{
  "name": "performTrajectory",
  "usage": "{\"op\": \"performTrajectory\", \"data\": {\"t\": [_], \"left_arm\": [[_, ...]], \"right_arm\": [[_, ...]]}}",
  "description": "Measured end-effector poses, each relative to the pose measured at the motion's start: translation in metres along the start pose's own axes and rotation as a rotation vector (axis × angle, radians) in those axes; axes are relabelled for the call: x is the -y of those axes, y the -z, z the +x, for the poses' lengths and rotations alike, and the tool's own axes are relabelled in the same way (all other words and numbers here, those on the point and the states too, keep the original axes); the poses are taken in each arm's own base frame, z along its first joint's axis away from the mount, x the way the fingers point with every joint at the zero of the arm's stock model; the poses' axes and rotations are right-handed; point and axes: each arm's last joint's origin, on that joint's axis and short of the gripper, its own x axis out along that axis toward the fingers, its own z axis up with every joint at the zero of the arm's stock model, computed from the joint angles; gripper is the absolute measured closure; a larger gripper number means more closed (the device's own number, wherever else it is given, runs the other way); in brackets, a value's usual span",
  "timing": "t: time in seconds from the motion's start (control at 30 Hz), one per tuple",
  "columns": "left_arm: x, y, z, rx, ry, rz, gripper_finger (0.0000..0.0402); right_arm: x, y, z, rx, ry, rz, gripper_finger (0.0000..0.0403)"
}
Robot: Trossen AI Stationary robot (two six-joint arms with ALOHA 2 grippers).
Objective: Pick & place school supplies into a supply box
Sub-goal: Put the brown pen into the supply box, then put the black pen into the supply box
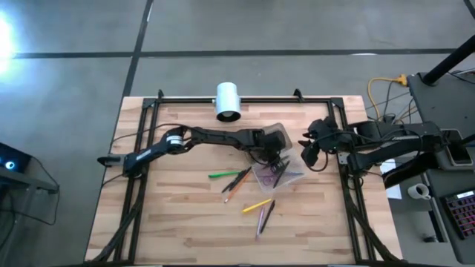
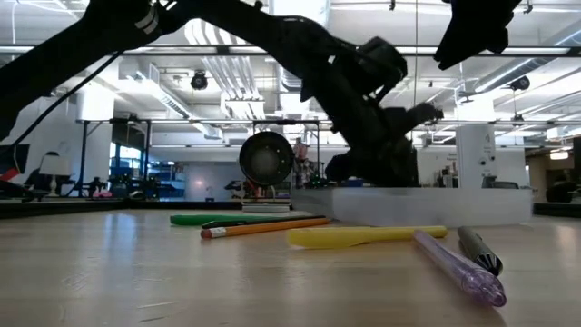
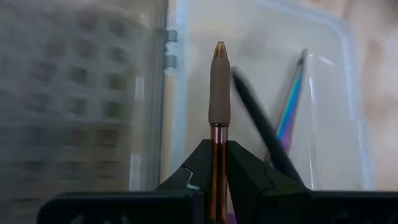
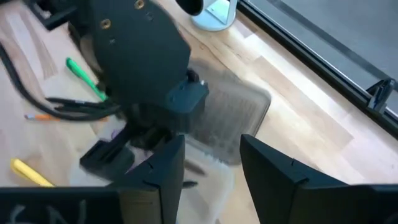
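From above, the left gripper (image 1: 273, 148) reaches over the clear supply box (image 1: 276, 172) at the middle of the table (image 1: 178, 222), while the right gripper (image 1: 308, 152) hovers just beside the box with its fingers apart and empty. A green pen (image 1: 223, 175), an orange pencil (image 1: 236, 185), a yellow pen (image 1: 257, 205) and a purple pen (image 1: 260, 220) lie loose on the wood near the box.

At table height, the left arm (image 2: 354, 82) hangs over the box (image 2: 427, 204), with the pens lying in front.

The left wrist camera shows its fingers (image 3: 245, 177) clamped on a brown pen (image 3: 218, 93) above the open box (image 3: 348, 93).

The right wrist camera shows its own fingers (image 4: 273, 171) spread, over the box's lid (image 4: 230, 115).
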Motion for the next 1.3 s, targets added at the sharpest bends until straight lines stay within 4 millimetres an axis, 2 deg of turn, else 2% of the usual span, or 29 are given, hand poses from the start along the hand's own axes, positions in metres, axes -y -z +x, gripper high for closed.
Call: {"op": "performTrajectory", "data": {"t": [0.1,0.27,0.5,0.7,0.97,1.2,1.3], "left_arm": [[-0.007,0.005,0.004,-0.014,-0.047,0.000,0.0384],[-0.006,0.002,0.001,-0.006,-0.058,0.016,0.0373],[-0.001,-0.008,-0.006,0.048,-0.080,0.023,0.0319],[0.002,-0.011,-0.014,0.027,-0.089,0.037,0.0283],[0.029,0.001,-0.050,-0.102,-0.106,0.196,0.0279],[0.040,0.017,-0.047,-0.158,-0.109,0.226,0.0279],[0.038,0.021,-0.043,-0.164,-0.145,0.233,0.0279]], "right_arm": [[-0.002,0.000,0.004,-0.012,0.008,-0.017,0.0257],[-0.006,0.000,0.009,-0.028,0.018,-0.046,0.0259],[-0.008,0.000,0.012,-0.040,0.024,-0.063,0.0257],[-0.008,0.000,0.012,-0.040,0.024,-0.063,0.0259],[-0.007,0.001,0.012,-0.044,0.026,-0.066,0.0258],[-0.007,0.001,0.012,-0.045,0.027,-0.071,0.0259],[-0.007,0.001,0.013,-0.045,0.027,-0.070,0.0261]]}}
